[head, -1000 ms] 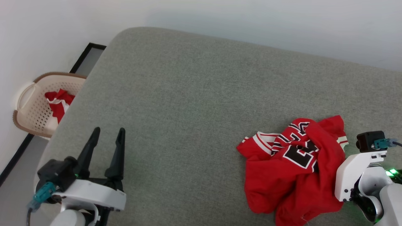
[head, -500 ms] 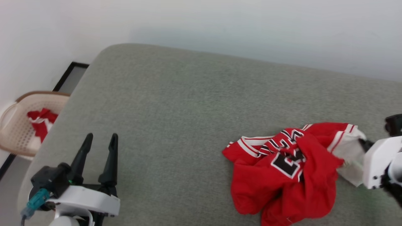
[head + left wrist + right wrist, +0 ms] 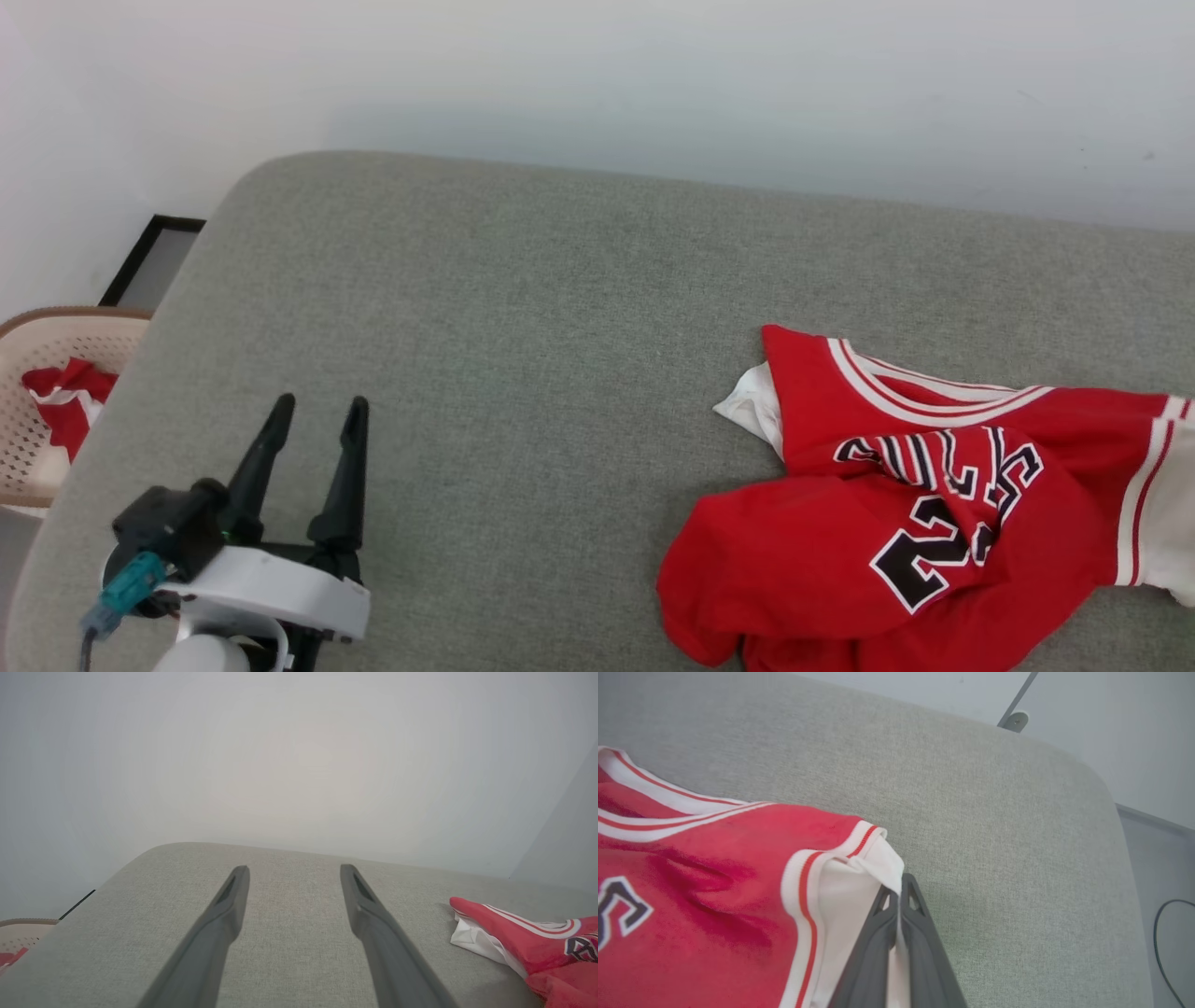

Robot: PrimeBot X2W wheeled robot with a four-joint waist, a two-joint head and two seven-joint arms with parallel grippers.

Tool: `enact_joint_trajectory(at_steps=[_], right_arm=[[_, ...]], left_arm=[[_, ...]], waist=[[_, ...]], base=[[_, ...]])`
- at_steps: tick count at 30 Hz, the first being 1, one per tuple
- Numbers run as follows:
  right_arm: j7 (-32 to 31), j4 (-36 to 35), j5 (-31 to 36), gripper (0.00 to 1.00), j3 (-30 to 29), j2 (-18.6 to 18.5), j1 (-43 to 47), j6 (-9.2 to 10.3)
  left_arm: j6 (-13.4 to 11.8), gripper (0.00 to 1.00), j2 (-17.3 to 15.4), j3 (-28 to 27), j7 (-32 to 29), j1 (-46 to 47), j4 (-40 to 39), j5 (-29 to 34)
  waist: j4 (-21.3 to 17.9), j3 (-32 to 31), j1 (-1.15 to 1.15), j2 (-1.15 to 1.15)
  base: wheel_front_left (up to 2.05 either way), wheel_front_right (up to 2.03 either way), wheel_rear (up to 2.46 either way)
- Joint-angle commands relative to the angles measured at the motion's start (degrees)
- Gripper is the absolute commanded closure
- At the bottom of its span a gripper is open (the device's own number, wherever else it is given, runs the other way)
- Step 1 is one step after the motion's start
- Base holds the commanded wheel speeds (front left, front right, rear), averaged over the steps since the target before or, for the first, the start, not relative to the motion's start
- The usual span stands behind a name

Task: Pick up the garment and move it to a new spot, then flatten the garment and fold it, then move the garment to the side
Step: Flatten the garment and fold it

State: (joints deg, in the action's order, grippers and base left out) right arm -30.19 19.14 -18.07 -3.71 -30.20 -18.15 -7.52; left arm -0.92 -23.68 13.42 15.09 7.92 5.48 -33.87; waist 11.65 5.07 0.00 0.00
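Pinches the white sleeve hem [image 3: 873, 858] of the garment [image 3: 934, 504], crumpled at the right of the grey padded surface [image 3: 523, 308], in the closed jaws of the right gripper [image 3: 901, 891], holds the jaws of the left gripper [image 3: 320, 403] wide and empty, and risks, on a seemingly thin bite, losing the cloth under drag.

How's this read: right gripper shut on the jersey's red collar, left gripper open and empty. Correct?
Not the collar: the right wrist view shows the right gripper shut on the white sleeve of the jersey; left gripper open and empty, as stated.
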Motion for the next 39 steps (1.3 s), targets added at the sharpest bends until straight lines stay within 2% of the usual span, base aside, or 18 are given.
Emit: enact_joint_trajectory(at_steps=[1, 10, 12, 14, 15, 16, 22, 27, 33, 39], right_arm=[[0.6, 1.5, -0.1, 1.0, -0.4, -0.1, 0.6, 0.06], [6.3, 15.7, -0.1, 1.0, 0.3, 1.8, -2.8, 0.06], [7.1, 18.4, 0.2, 0.7, 0.3, 2.3, -4.1, 0.06], [7.6, 20.7, 0.8, 0.51, 1.1, 2.7, -5.5, 0.06], [8.0, 21.6, 0.7, 0.09, 1.3, 2.9, -6.3, 0.06], [8.2, 22.4, 0.7, 0.0, 1.7, 2.9, -7.0, 0.06], [8.2, 24.5, -0.4, 0.0, 4.1, 3.2, -10.2, 0.06], [11.2, 21.5, -1.1, 0.0, 6.0, 2.9, -10.8, 0.06], [20.8, 14.0, -0.8, 0.0, 6.4, 5.1, -8.3, 0.06], [30.8, 5.1, 1.4, 0.0, 6.3, 10.8, -4.3, 0.06]], left_arm=[[0.5, 0.0, 0.2, 0.2, 0.0, 0.4, 0.3, 0.2], [2.0, 0.0, 0.1, 1.8, -0.7, 3.0, 2.0, 0.2], [2.5, 0.0, 0.1, 2.1, -1.0, 3.6, 2.4, 0.0], [2.8, 0.0, -0.1, 2.4, -1.4, 4.1, 2.7, 0.0], [2.9, 0.0, -0.2, 2.6, -1.7, 4.3, 2.9, -0.1], [3.0, 0.0, -0.4, 2.6, -1.9, 4.6, 3.0, -0.1], [3.7, 0.0, -1.5, 3.4, -4.2, 5.4, 2.9, -0.5], [4.9, 0.0, -2.7, 4.4, -8.1, 6.8, 2.0, -1.8], [6.6, 0.0, -4.8, 6.5, -15.8, 10.7, 1.0, -4.1], [7.3, 0.0, -6.6, 8.8, -26.7, 16.1, 1.0, -7.2]], waist=[[0.1, 0.2, 0.0, 0.0], [0.9, 1.3, 0.0, 0.0], [0.9, 1.3, 0.0, 0.0], [0.7, 1.2, 0.0, 0.0], [0.5, 1.2, 0.0, 0.0], [0.3, 1.1, 0.0, 0.0], [-2.0, 0.0, 0.0, 0.0], [-4.8, -0.9, 0.0, 0.0], [-9.4, -1.2, 0.0, 0.0], [-15.1, -1.1, 0.0, 0.0]], base=[[0.0, 0.0, 0.0], [0.0, 0.0, 0.0], [0.0, 0.0, 0.0], [0.0, 0.0, 0.0], [0.0, 0.0, 0.0], [0.0, 0.0, 0.0], [0.0, 0.0, 0.0], [0.0, 0.0, 0.0], [0.0, 0.0, 0.0], [0.0, 0.0, 0.0]])
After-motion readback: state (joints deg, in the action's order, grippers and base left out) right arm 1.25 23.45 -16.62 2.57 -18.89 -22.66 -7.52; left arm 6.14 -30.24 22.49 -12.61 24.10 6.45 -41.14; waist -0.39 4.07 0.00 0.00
